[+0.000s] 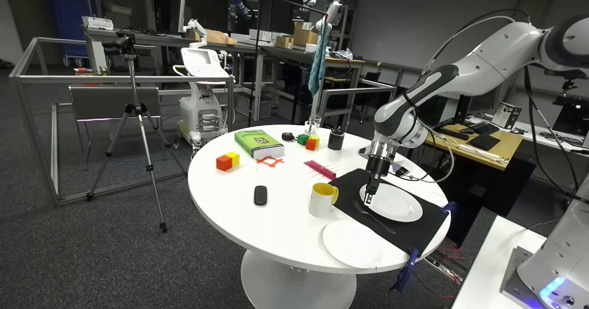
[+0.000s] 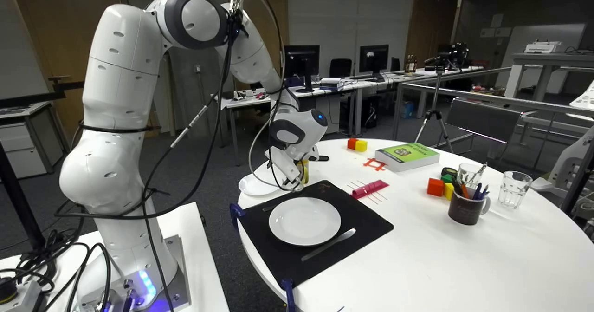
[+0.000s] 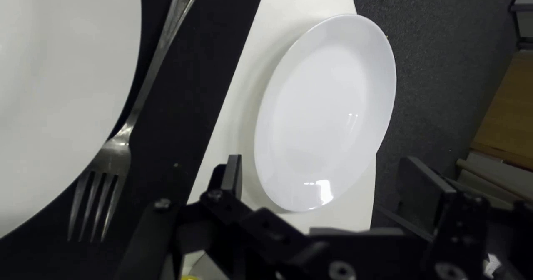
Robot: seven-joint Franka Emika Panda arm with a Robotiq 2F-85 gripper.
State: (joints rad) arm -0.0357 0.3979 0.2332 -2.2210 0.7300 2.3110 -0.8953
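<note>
Wrist view: poised with gripper (image 3: 327,180) spread wide and empty, facing a plate (image 3: 320,109) right of centre, apparently jutting past the edge of the table (image 3: 291,9). Could tip plate off through a rightward nudge, or clip mug (image 3: 207,268) (just a yellow-rimmed sliver, bottom of frame) by swinging low.

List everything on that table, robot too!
Mat: 1, black, table edge
Clamps: 2, blue, table edge
Plates: 2, white, one on mat
Fork, knife: 2, silver, on mat
Cup: 1, white, beside mat
Book: 1, green, on table
Cubes: 5, red, yellow, green, flanking book
Glasses: 2, clear, by cubes
Penholder: 1, dark, by glasses
Frame: 1, red, by book
Strip: 1, pink, by mat
Unknowns: 2, black, near cup, cubes
Arm: 1, white, overhead
Gripper: 1, black, overhead
</note>
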